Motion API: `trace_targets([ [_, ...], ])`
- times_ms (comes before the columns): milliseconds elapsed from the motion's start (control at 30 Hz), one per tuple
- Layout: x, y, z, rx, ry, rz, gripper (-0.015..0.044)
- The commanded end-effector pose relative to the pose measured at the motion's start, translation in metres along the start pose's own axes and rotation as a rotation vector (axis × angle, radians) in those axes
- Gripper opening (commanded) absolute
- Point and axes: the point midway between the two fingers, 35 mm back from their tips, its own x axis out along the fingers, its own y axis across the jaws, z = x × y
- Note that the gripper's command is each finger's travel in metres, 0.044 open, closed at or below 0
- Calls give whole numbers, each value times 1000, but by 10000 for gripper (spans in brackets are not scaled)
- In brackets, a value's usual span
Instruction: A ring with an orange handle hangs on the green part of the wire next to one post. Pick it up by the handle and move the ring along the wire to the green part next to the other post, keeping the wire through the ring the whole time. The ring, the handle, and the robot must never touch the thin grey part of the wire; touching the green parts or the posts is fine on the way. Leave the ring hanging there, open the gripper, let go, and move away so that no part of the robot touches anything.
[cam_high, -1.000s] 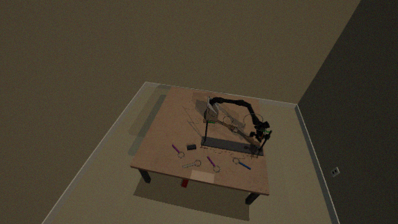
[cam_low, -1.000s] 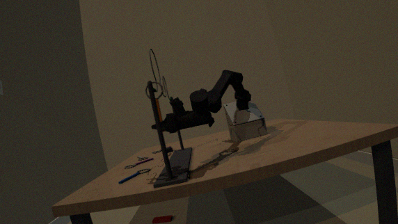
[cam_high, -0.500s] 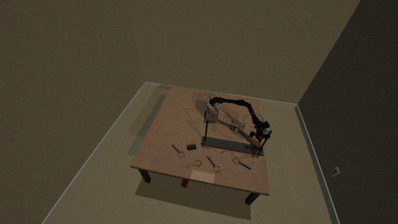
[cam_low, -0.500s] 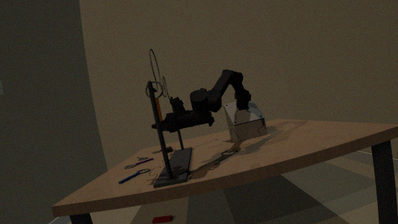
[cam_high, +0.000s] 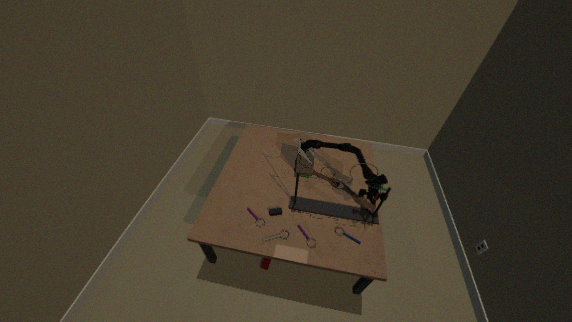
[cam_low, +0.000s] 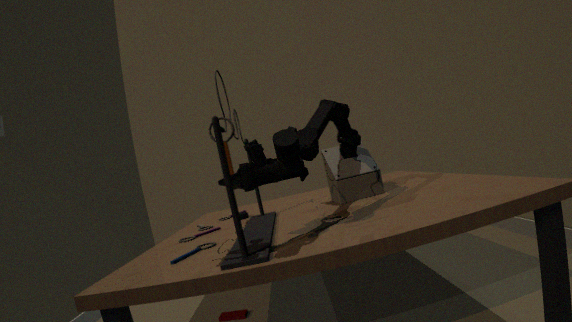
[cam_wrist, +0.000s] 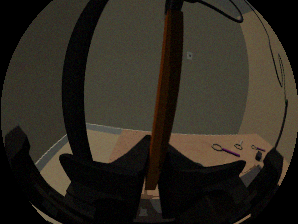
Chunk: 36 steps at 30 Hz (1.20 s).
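Observation:
The orange handle (cam_low: 228, 157) (cam_wrist: 169, 80) hangs upright under its ring (cam_low: 233, 127) (cam_wrist: 241, 20). My gripper (cam_high: 372, 195) (cam_wrist: 152, 139) is shut on the handle's lower part. The ring is level with the top of the near post (cam_low: 232, 200) (cam_high: 382, 202) (cam_wrist: 73, 90), beside a green wire part (cam_high: 384, 189); the wire's exact place inside the ring is too dark to tell. The other green part (cam_high: 303, 176) is at the far post (cam_high: 296, 190) (cam_low: 259, 200). Between them the thin grey wire (cam_wrist: 286, 100) rises in loops.
The posts stand on a dark base (cam_high: 325, 206) (cam_low: 260, 235). Purple-handled rings (cam_high: 253, 214) (cam_high: 303, 232), a pale-handled ring (cam_high: 272, 237), a blue-handled ring (cam_high: 352, 237) and a black block (cam_high: 275, 212) lie on the table. A box (cam_low: 355, 185) stands by the arm's base.

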Motion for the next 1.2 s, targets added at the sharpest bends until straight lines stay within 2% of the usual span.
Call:
trace_targets([
  [0,-5,-2,0,1,42,1,-150],
  [900,-61,-31,15,-25,498,-10,-150],
  [1167,-63,-44,16,-69,515,-24,-150],
])
